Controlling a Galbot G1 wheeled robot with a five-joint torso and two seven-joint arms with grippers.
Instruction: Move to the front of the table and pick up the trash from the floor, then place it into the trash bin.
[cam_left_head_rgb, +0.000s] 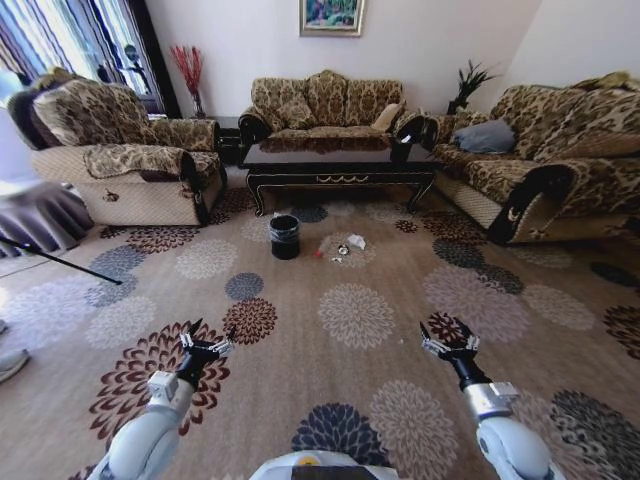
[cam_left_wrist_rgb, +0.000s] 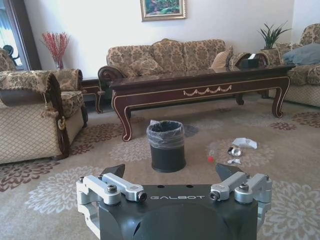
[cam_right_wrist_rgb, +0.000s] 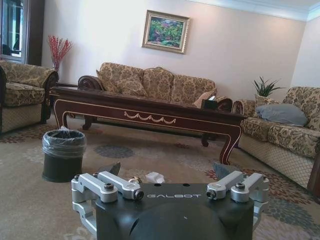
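Your left jaws (cam_left_head_rgb: 204, 348) and right jaws (cam_left_head_rgb: 449, 346) hang open over patterned carpet (cam_left_head_rgb: 300, 380); well ahead, bin (cam_left_head_rgb: 284, 237), trash (cam_left_head_rgb: 346, 247), bench (cam_left_head_rgb: 338, 163), sofas beyond.

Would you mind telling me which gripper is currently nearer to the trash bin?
Left. The left gripper hangs open just left of the trash bin and well short of it; the right gripper, also open, hangs farther off to its right.
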